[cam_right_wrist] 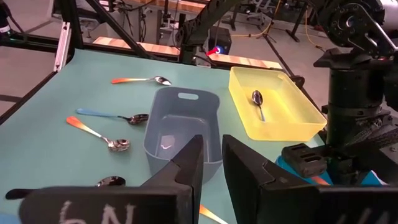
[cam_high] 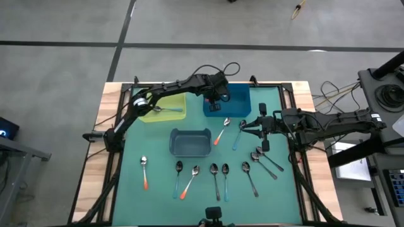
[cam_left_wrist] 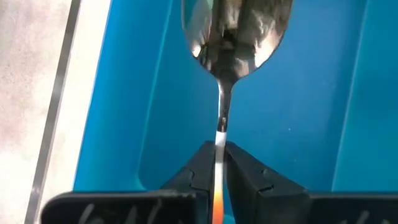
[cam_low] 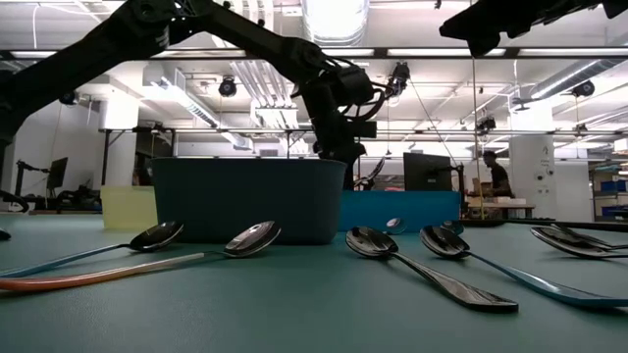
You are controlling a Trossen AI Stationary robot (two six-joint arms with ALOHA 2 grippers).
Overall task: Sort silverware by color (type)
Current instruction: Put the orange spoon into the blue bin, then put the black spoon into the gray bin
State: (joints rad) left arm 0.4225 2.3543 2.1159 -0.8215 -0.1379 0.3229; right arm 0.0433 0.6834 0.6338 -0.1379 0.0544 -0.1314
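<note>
My left gripper (cam_high: 218,98) hangs over the blue bin (cam_high: 237,104) at the table's far side, shut on an orange-handled spoon (cam_left_wrist: 236,31) whose bowl points sideways over the bin. My right gripper (cam_right_wrist: 211,163) waits open above the table's right side, with nothing between its fingers. More silverware lies flat on the green mat: orange-handled spoons (cam_high: 144,173) (cam_high: 188,181) (cam_high: 221,131), light-blue-handled ones (cam_high: 177,180) (cam_high: 238,135) and dark metal ones (cam_high: 215,180) (cam_high: 250,176) (cam_high: 268,161). A light-blue-handled spoon (cam_high: 165,110) lies in the yellow bin (cam_high: 151,113). My left gripper pinches the spoon's handle (cam_left_wrist: 221,134) between its two fingers (cam_left_wrist: 202,177), where the orange part begins, close to the metal neck. The fingers slant down from above and lie across the spoon. The bowl hangs above the blue bin, clear of its floor.
A grey-blue bin (cam_high: 190,142) stands in the middle of the mat, in front of the yellow and blue bins. The spoons lie in a loose row along the near side and at the right. Wooden table edges frame the mat.
</note>
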